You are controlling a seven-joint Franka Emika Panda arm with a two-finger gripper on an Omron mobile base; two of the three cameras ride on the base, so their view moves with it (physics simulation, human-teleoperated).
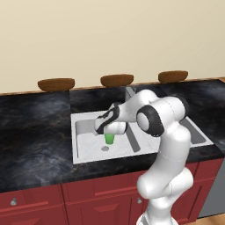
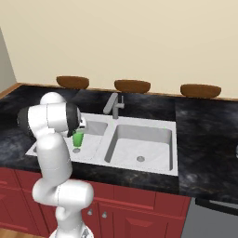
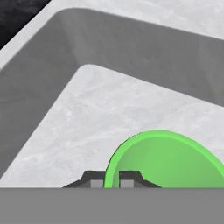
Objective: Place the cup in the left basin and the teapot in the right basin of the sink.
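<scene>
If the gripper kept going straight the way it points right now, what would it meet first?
The gripper is shut on the cup's rim and points down into the left basin. Going on, the cup's base would likely meet the basin floor first, near the drain; the gap left is hard to judge.

Both base views look forward and down from behind the arm, one from its left and one from its right, and share the sink (image 1: 90,156), the black worktop (image 1: 35,132) and the back wall. The hand view sits close inside the left basin (image 3: 109,113), looking along the tool (image 3: 112,180).
</scene>
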